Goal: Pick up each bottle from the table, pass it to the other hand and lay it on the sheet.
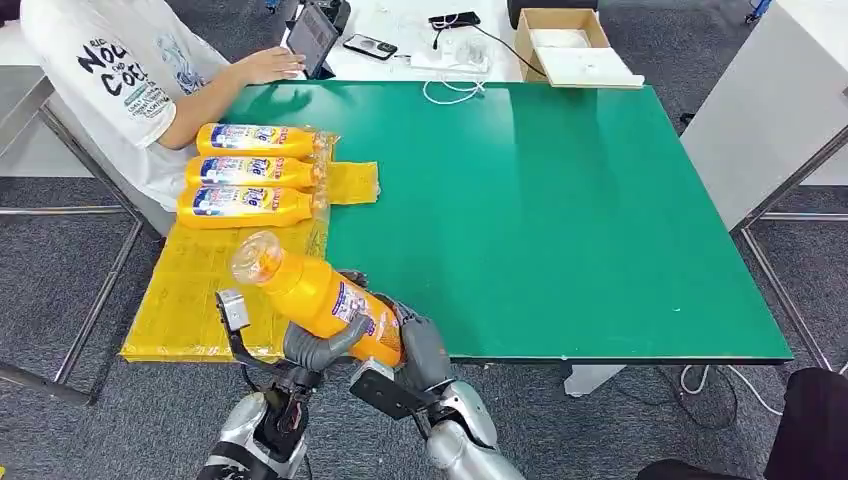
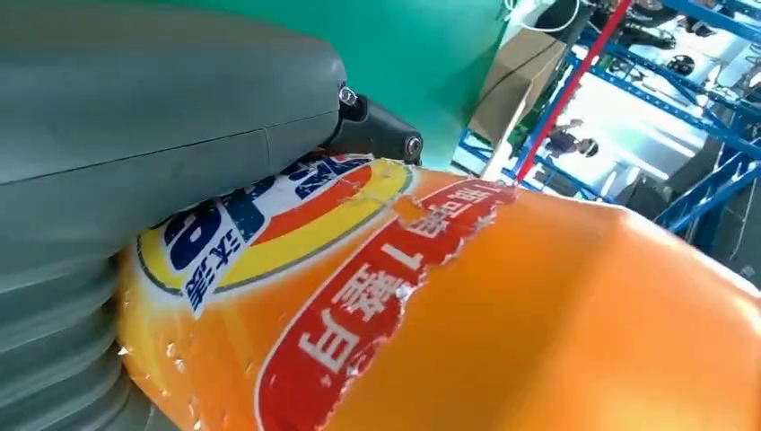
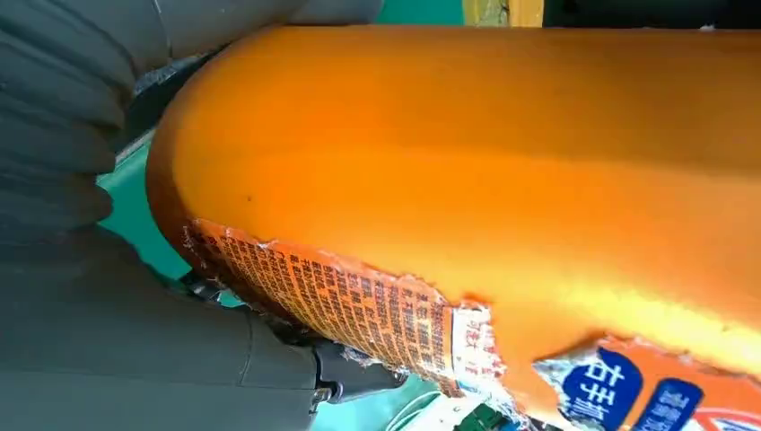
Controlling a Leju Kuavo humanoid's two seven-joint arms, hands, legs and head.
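Bottle (image 1: 318, 296) gripped by left hand (image 1: 318, 350) and right hand (image 1: 415, 345) together; slip risked if one released early, above desk (image 1: 560, 220) edge beside sheet (image 1: 190, 290).

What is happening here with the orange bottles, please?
The robot holds one orange bottle near the table's front edge, with both the left hand and the right hand on it, as in a handover. Three more bottles already lie on the yellow sheet. A person sits at the far corner.
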